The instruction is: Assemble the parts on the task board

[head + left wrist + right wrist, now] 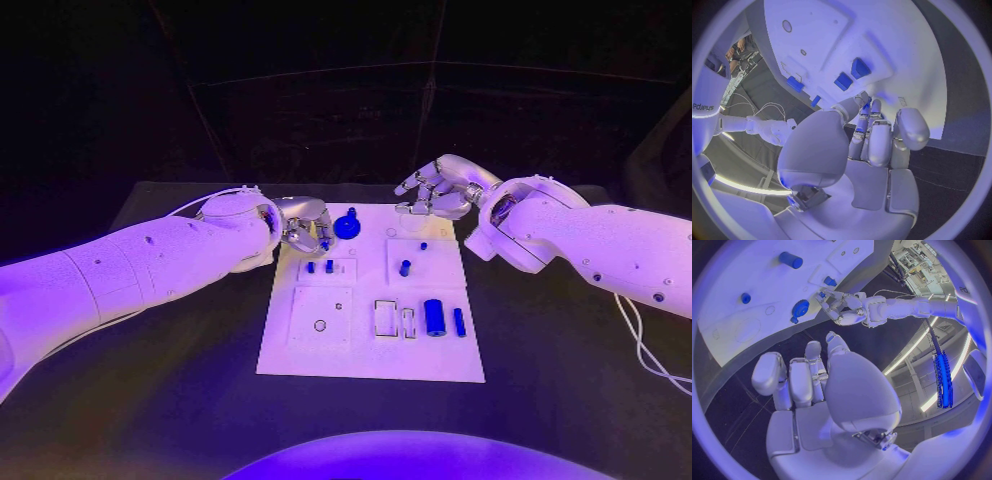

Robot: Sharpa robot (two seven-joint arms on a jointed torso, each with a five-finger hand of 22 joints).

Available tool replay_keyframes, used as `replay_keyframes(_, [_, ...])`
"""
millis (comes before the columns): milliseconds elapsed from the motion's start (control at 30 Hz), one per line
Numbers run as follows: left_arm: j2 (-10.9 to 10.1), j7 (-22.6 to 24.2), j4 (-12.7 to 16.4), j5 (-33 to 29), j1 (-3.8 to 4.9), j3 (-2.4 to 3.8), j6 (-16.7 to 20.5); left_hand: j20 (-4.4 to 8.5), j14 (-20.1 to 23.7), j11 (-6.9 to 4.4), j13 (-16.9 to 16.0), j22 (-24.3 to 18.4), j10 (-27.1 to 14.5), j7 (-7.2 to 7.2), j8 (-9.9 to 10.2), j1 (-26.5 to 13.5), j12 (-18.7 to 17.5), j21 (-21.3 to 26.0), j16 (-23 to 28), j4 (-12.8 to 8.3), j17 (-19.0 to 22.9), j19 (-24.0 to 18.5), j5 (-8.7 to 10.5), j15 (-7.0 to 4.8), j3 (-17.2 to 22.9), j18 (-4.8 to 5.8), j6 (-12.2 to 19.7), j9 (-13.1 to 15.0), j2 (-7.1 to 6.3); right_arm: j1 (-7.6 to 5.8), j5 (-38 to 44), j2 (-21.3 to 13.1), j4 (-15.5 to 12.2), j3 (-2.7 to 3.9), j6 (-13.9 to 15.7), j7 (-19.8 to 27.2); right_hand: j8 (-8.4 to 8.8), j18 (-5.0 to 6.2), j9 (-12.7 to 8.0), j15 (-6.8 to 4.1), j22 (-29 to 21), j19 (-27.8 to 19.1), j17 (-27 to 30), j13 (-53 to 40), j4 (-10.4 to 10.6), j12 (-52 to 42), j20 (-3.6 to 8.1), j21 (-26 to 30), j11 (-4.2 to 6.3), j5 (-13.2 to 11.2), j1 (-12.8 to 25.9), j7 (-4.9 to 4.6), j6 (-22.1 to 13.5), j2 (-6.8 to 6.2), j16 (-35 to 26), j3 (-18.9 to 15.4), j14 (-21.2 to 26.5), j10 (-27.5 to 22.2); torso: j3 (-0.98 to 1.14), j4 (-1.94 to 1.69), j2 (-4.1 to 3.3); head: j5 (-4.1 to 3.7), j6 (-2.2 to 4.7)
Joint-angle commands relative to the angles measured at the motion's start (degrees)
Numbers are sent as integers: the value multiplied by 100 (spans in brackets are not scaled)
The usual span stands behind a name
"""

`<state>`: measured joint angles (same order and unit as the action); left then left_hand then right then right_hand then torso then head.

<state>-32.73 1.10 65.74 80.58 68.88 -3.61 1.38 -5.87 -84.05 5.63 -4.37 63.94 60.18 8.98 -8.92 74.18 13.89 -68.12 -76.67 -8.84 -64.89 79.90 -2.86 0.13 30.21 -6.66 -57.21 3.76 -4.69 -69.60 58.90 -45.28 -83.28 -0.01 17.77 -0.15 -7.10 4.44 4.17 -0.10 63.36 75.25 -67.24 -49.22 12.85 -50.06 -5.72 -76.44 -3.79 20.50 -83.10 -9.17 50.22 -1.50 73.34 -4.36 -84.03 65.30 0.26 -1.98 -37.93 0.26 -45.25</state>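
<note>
The white task board [368,345] lies in the middle of the table. My left hand [303,225] is at its far left corner, beside a round blue part [348,225]. A small blue part [866,106] sits between its fingertips, just above the board [879,40]. Two small blue pieces [320,267] stand in the board close by. My right hand [440,188] hovers over the board's far edge, holding nothing, fingers loosely bent. From the right wrist, the left hand [845,307] appears beyond my right hand [811,385], next to the round part [799,307].
A blue peg [405,267] and a tiny blue piece [423,245] stand mid-board. Near the front right lie a blue cylinder [434,317], a thin blue bar [459,321], a small rectangular frame and a larger one [385,318]. Black table surrounds the board.
</note>
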Motion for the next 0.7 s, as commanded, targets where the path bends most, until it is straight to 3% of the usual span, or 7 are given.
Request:
replay_keyframes(33, [5,-28,-1,12,7,3,-52,-19,-10,-6,7,-7,-43,4,35,-54,-31,27,32,31,8,-15,4,34,-10,82,40,-3,-7,-10,-9,5,-2,3,-12,51,-27,108,-2,-44,-7,-46,3,-3,6,-4,3,29,-16,14,9,0,-16,63,-21,-39,-109,-20,1,0,1,-1,-3])
replay_keyframes(400, [1,-9,9,11,7,3,-42,-31,-4,4,14,-6,-80,7,57,-79,-49,30,36,38,28,-17,5,44,-25,81,44,2,-43,-10,-22,9,6,3,-13,52,-27,108,-2,-44,-7,-46,3,-3,6,-4,3,29,-16,14,9,0,-16,63,-21,-39,-109,-20,0,-1,-1,-9,-8])
replay_keyframes(700, [-54,-2,38,10,4,3,119,-67,3,60,58,-146,-403,10,316,-61,-191,167,33,-9,77,-72,5,83,-37,48,393,-12,-173,-10,-23,6,43,3,-11,48,-27,108,-2,-44,-7,-46,3,-3,6,-4,3,29,-16,14,9,0,-16,63,-21,-39,-109,-20,-3,-2,1,-9,-10])
